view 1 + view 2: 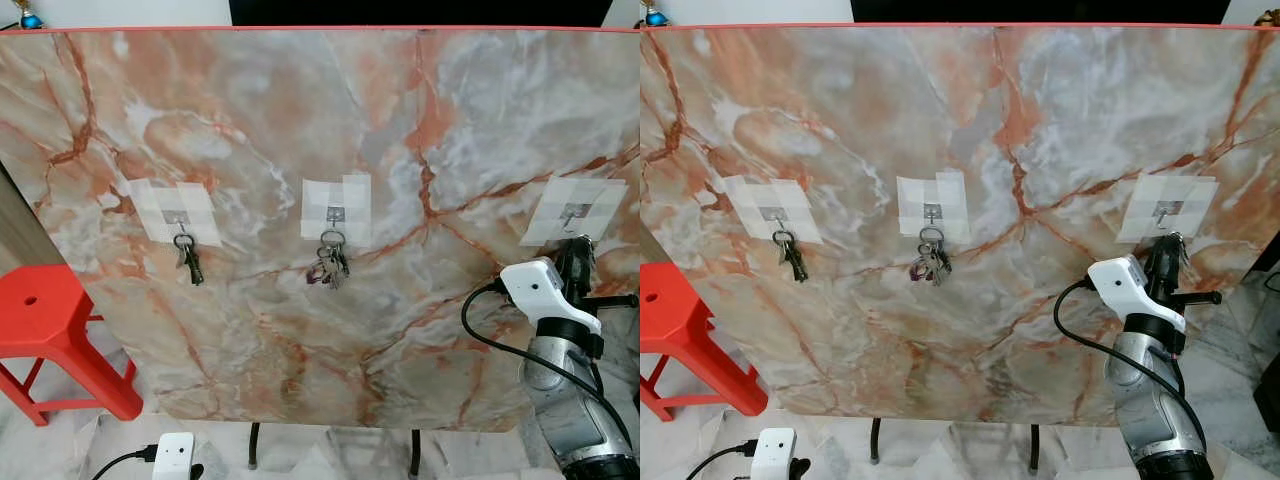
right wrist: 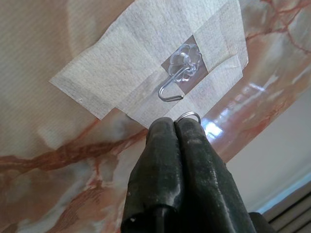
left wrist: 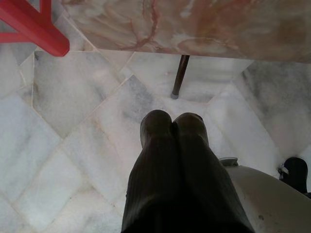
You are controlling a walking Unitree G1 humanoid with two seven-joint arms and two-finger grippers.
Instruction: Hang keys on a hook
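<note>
A marble-patterned board (image 1: 300, 150) stands upright before the robot, with three taped hooks in a row. At the far left, around 9 o'clock, a red stool (image 1: 45, 320) stands on the tiled floor (image 3: 73, 145). The left hook (image 1: 180, 217) carries a bunch of keys (image 1: 189, 258), and the middle hook (image 1: 334, 213), near the picture's centre, carries a second bunch (image 1: 331, 263). The left gripper (image 3: 172, 121) hangs low at about 7 o'clock, its fingers pressed together over the floor, holding nothing. At about 3 o'clock the right hook (image 2: 171, 92) sits on its tape patch (image 2: 121, 68) with nothing on it. The right gripper (image 2: 174, 127) is raised just under this hook, fingers closed on a key ring (image 2: 188, 116) that pokes out above the tips. The ring is just below the hook's bend and not yet over it.
</note>
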